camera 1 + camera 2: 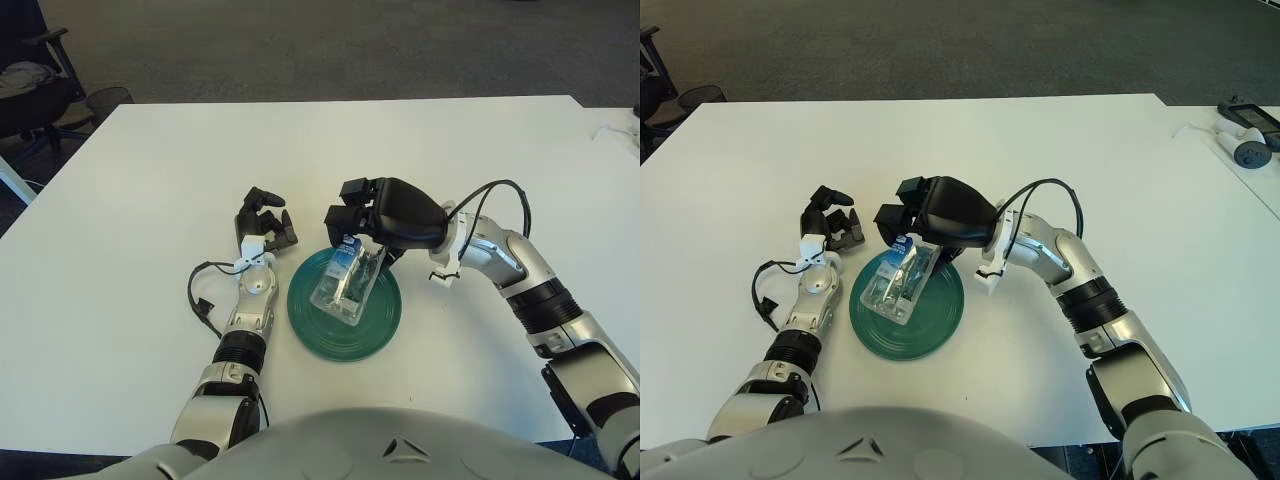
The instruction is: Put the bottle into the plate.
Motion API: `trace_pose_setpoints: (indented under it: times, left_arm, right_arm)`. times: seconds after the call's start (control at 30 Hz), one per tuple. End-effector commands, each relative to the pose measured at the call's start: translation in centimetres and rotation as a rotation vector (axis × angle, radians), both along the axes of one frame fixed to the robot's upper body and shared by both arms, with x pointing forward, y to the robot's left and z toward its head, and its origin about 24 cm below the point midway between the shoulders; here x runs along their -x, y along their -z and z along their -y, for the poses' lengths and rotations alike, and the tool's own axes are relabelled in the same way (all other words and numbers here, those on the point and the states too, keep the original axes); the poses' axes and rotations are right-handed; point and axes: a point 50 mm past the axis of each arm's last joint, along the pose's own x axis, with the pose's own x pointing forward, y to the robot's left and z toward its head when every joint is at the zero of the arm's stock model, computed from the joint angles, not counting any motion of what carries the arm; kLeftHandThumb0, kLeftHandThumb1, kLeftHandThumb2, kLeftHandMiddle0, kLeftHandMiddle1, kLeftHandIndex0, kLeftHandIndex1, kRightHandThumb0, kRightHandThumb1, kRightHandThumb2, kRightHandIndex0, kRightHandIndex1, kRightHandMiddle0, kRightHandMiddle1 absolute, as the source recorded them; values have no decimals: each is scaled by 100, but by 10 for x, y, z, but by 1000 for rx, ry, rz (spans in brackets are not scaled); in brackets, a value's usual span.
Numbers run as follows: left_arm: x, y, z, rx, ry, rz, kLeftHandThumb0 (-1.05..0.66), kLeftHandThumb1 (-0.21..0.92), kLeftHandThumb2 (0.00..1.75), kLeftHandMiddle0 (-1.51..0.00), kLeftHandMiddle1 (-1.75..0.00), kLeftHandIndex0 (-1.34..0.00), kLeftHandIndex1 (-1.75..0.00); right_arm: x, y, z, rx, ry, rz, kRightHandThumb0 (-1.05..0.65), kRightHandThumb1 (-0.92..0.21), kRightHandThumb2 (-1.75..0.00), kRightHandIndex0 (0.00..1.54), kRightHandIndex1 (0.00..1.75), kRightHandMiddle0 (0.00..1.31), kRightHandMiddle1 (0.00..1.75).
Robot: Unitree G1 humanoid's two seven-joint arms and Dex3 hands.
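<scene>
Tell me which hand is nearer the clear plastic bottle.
Right. The right hand is over the clear plastic bottle's blue-capped end, above the green round plate. The left hand shows beside the plate's left rim, apart from the bottle.

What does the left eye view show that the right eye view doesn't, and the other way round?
The left eye view shows more of the black office chair by the dark mesh bin beyond the table's far left corner. Only the right eye view shows the small grey devices at the far right. Both show the white table, the round green plate with the clear plastic bottle held over it, the right hand over the bottle's blue-capped end, and the idle left hand just left of the plate.
</scene>
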Motion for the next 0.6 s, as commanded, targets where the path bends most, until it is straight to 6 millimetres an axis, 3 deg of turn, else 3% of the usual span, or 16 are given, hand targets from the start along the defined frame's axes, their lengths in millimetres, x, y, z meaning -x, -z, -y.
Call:
trace_pose_setpoints:
  times: [0.0,0.1,0.17,0.3,0.37,0.4,0.43,0.53,0.57]
  left_arm:
    - [10,17,-2,4,5,-91,-53,17,150,-123,-175,-73,-175]
    - [10,15,-2,-17,-5,-103,-53,17,150,-123,-175,-73,-175]
    - [10,15,-3,-18,-11,-112,-53,16,150,-122,-175,-73,-175]
    - [10,15,-2,-10,-15,-122,-53,16,151,-122,-175,-74,-175]
    - [10,15,-3,-7,-13,-123,-53,16,151,-121,-175,-74,-175]
    - [10,15,-3,-6,-11,-123,-53,16,151,-121,-175,-74,-175]
    - [11,17,-4,-2,-5,-120,-53,16,151,-121,-175,-74,-175]
    - [10,25,-9,1,12,-127,-53,16,151,-120,-175,-74,-175]
    - [10,28,-11,0,17,-132,-53,16,151,-120,-175,-74,-175]
  right_arm:
    - [-4,-7,3,16,14,28,-39,-51,-103,109,175,61,174]
    - [-7,-14,2,19,37,25,-41,-51,-100,101,175,55,168]
    - [-8,-14,1,29,52,23,-41,-54,-94,83,175,54,164]
    - [-6,-12,4,112,85,32,-37,-79,-54,33,175,43,157]
    - [-5,-10,4,156,89,40,-36,-86,-48,18,160,36,160]
    - [-4,-10,5,172,90,45,-43,-84,-46,14,139,25,143]
    - [-4,-9,5,198,91,56,-46,-82,-46,14,130,22,136]
    - [-4,-8,8,253,99,69,-57,-80,-45,10,75,6,102]
    - [-4,-8,9,266,101,68,-58,-81,-44,9,64,5,94]
